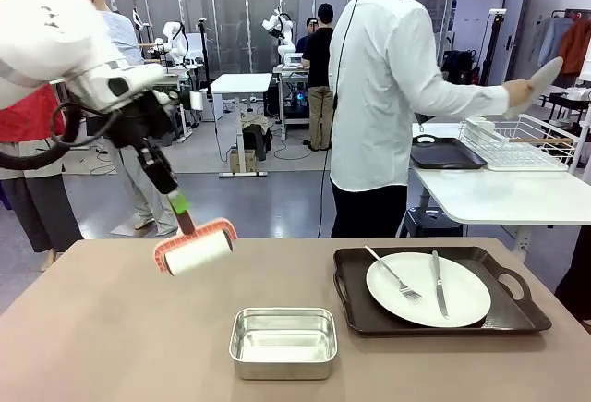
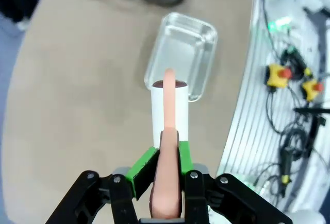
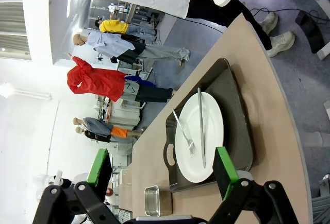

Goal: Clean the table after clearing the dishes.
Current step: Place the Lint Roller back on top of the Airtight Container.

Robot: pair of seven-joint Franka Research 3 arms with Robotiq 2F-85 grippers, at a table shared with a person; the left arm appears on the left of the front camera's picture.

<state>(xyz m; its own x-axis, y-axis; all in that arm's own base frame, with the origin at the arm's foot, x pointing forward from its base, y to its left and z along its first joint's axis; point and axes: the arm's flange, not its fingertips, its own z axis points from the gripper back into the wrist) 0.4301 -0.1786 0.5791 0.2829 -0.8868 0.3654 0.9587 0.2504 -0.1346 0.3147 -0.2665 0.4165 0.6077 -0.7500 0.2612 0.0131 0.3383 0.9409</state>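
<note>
Left hand (image 1: 175,203) is clamped on the pink handle of a white roller (image 1: 196,249), tilted over the left part of the desk (image 1: 92,328) and seemingly clear of the smooth top; a steel pan (image 1: 283,342) sits mid-desk. Right of it, a dark tray (image 1: 351,314) carries a white plate (image 1: 462,296) with fork (image 1: 392,275) and knife (image 1: 439,284) loose on it. It is likely brittle and slick, so best lifted level by the tray's end handles. Right hand (image 3: 162,167) has its fingers wide apart, gripping nothing.
</note>
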